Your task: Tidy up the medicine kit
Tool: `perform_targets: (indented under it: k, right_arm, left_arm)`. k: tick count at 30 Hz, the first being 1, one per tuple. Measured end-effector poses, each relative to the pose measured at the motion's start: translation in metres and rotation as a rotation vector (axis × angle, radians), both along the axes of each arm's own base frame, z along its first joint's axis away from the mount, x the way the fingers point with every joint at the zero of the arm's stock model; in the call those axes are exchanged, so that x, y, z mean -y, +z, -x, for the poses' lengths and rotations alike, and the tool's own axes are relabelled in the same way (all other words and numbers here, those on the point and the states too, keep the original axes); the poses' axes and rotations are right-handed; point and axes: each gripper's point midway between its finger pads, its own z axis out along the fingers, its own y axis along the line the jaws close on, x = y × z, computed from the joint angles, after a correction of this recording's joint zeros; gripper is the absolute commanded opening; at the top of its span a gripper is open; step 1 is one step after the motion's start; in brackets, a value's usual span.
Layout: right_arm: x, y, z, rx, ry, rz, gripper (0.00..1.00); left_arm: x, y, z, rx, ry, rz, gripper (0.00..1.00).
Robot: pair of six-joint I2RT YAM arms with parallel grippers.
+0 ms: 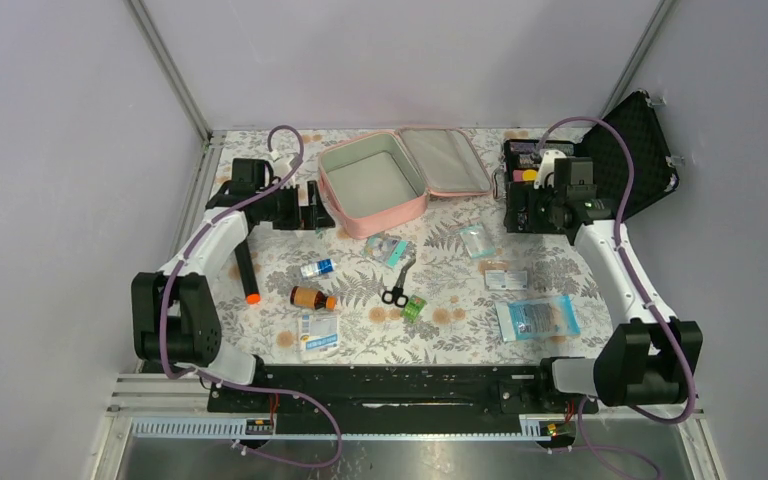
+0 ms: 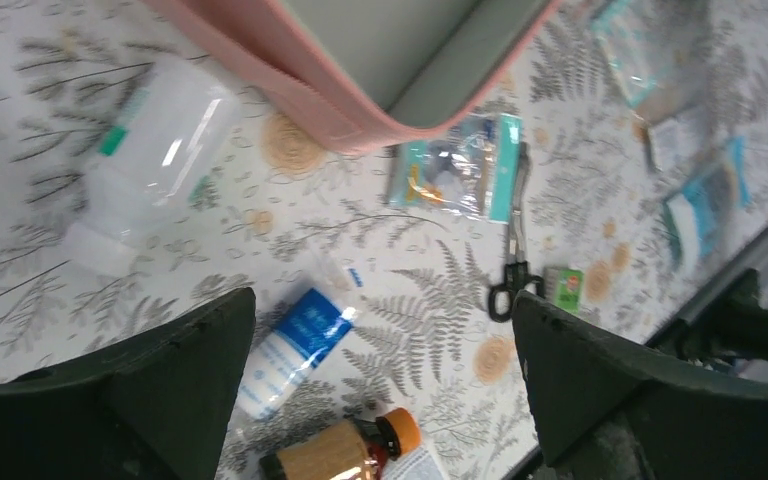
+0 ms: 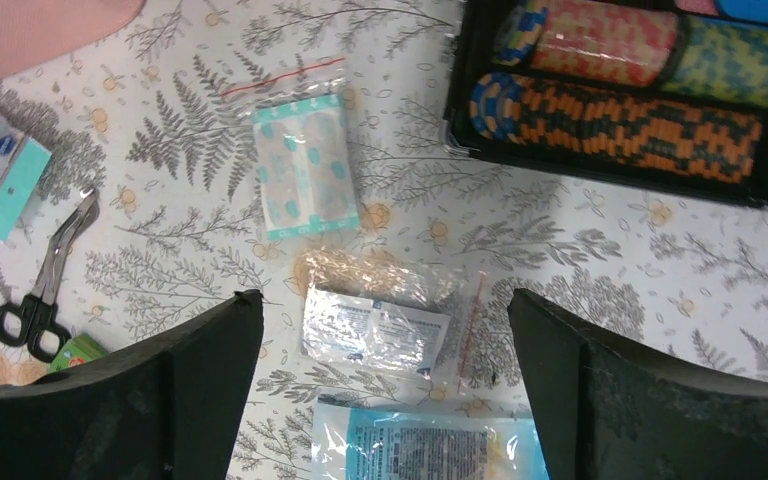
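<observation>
Medicine kit (image 1: 382,216) open, scissors (image 1: 398,284) lying near it

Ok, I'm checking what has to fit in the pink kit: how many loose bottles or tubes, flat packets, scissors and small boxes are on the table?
Bottles or tubes: 3
Flat packets: 5
Scissors: 1
Small green box: 1
Total: 10

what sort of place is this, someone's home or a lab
Probably a robot lab test cell, not a home. A left arm and right arm are bolted to a rail at the table's near edge, plain grey walls box the table in, and scissors and packets lie near an open pink pouch.
</observation>
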Motion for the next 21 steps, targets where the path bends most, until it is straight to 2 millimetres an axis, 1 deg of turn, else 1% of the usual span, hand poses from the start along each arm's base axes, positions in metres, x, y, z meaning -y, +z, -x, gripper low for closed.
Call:
perform_targets:
  k: [3,5,6,9,11,14,16,18,19,21]
  right_arm:
    - [-0.010,-0.008,-0.001,-0.020,0.081,-0.018,1.00]
    - [-0.017,-0.017,0.001,-0.048,0.144,-0.034,1.00]
    - [-0.020,-0.022,0.002,-0.066,0.172,-0.040,0.98]
    - [-0.026,-0.038,0.002,-0.126,0.237,-0.051,0.89]
    - [-0.028,-0.046,-0.003,-0.176,0.270,-0.053,0.86]
    - [-0.029,-0.050,-0.013,-0.217,0.310,-0.035,0.85]
    - [-0.027,-0.053,-0.014,-0.232,0.349,-0.007,0.85]
    - [-0.022,-0.059,-0.003,-0.263,0.392,0.041,0.85]
    - [-0.018,-0.063,0.004,-0.277,0.412,0.064,0.85]
    - [-0.011,-0.073,0.027,-0.328,0.456,0.102,0.85]
  left_arm:
    - [0.014,0.007,0.007,0.000,-0.061,0.055,0.99]
    - [0.029,0.012,0.015,0.014,-0.125,0.078,0.99]
    - [0.036,0.015,0.019,0.025,-0.159,0.081,0.99]
    - [0.062,0.025,0.031,0.083,-0.276,0.060,0.98]
    - [0.081,0.036,0.035,0.126,-0.348,0.044,0.97]
    - [0.102,0.044,0.041,0.152,-0.410,0.047,0.97]
    - [0.111,0.039,0.046,0.135,-0.438,0.048,0.96]
    - [0.118,0.029,0.051,0.109,-0.461,0.045,0.96]
    - [0.121,0.025,0.054,0.095,-0.470,0.043,0.96]
    - [0.125,0.014,0.058,0.062,-0.485,0.039,0.96]
